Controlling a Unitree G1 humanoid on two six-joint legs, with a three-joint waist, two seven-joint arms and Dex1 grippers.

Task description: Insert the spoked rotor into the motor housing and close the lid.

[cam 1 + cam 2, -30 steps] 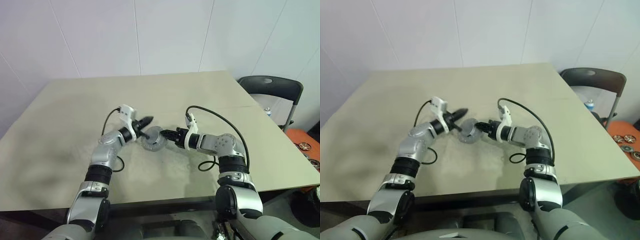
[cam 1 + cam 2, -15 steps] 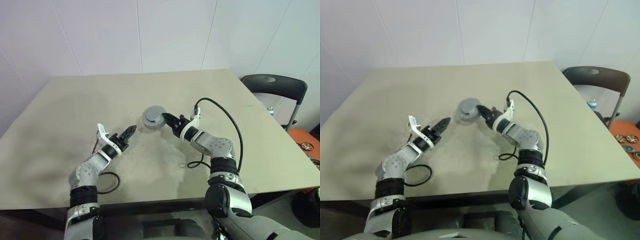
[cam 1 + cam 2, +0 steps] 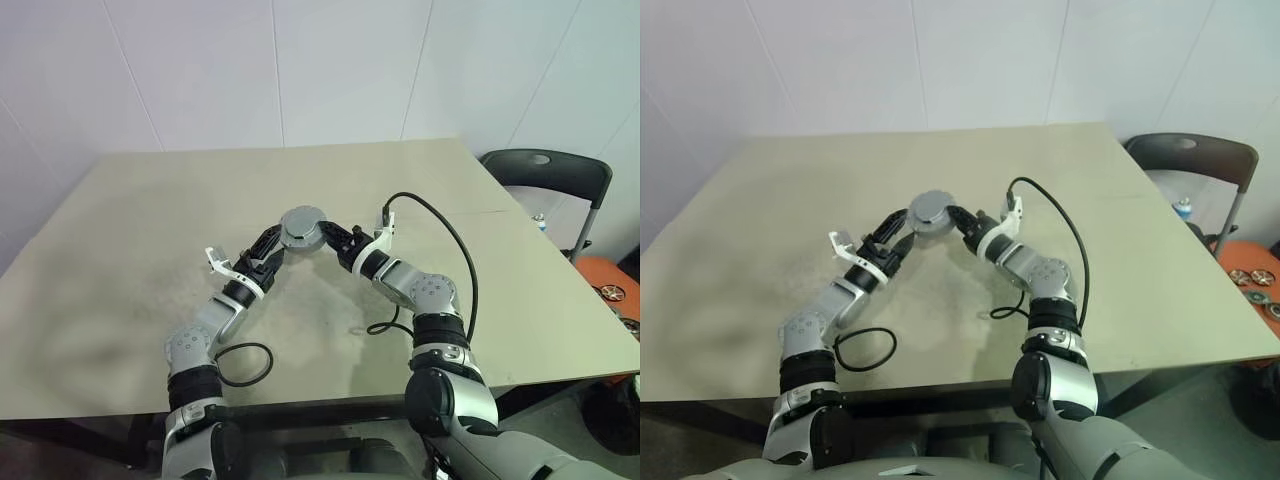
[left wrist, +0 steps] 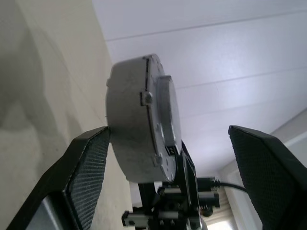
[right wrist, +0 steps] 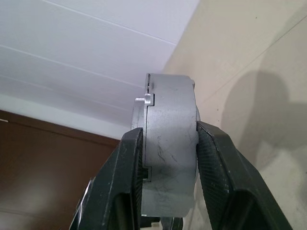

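Observation:
A grey round motor housing [image 3: 302, 229] is held up above the tan table [image 3: 130, 230], level. My right gripper [image 3: 333, 240] is shut on it from the right, its two pads pressed flat on both faces [image 5: 169, 139]. A seam splits the puck into a thick body and a thinner grey layer, the lid [image 4: 165, 115], seated on one face. The spoked rotor is hidden. My left gripper [image 3: 271, 246] stands wide open just left of the housing, its fingers [image 4: 88, 177] apart on either side and not clamped on it.
A black cable loop [image 3: 240, 364] lies on the table near the front edge. A dark chair [image 3: 545, 180] stands past the right edge, with an orange bin [image 3: 610, 290] of round parts beyond it. A white panelled wall rises behind the table.
My left gripper has gone from shut to wide open and its wrist has rolled; its fingers now stand beside the housing. The right gripper has kept its grip on the housing.

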